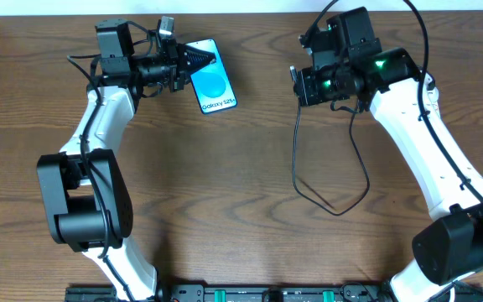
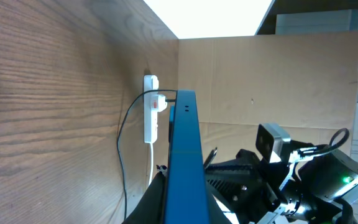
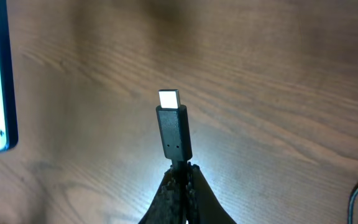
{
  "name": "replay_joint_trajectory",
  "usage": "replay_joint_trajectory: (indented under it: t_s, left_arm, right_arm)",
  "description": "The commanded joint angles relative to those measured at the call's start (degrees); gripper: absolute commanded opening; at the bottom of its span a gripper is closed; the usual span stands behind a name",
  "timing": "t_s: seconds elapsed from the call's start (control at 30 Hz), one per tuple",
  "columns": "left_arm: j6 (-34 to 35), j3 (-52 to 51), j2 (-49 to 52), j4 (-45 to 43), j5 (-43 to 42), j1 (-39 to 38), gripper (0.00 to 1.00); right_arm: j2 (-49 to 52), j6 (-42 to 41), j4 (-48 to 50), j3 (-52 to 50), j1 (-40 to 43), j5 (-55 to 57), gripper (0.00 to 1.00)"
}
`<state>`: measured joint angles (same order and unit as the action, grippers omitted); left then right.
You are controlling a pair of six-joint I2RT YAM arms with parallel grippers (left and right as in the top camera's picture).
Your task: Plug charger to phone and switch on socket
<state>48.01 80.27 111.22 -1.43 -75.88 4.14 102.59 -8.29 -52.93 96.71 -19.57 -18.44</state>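
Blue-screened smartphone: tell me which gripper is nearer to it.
Left. The left gripper is clamped on the edge of the blue-screened smartphone. The right gripper sits well apart from it across the wood, holding the black charger connector.

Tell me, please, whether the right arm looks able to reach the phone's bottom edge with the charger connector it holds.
Probably yes. Only bare table separates the charger connector from the phone, and the left gripper holds the phone's top end, leaving the bottom edge open.

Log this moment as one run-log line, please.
left claw: shut on phone | right claw: shut on charger, tip unplugged | socket: untouched
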Motion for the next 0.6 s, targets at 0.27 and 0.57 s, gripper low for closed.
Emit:
replay_joint_trajectory:
  t_s: [0.27,0.57]
  left_arm:
    - [6.38,0.09,-1.07,-4.5,2.25,0.09,0.07]
    - [22.77,0.09,-1.07,-31.39,3.61,0.09,0.07]
  right_arm:
    - [0.59,1.14,0.28,-0.09,-5.7,-10.01,0.01]
    - [0.59,-4.13,2.29,-0.09,-10.54,-16.65,0.01]
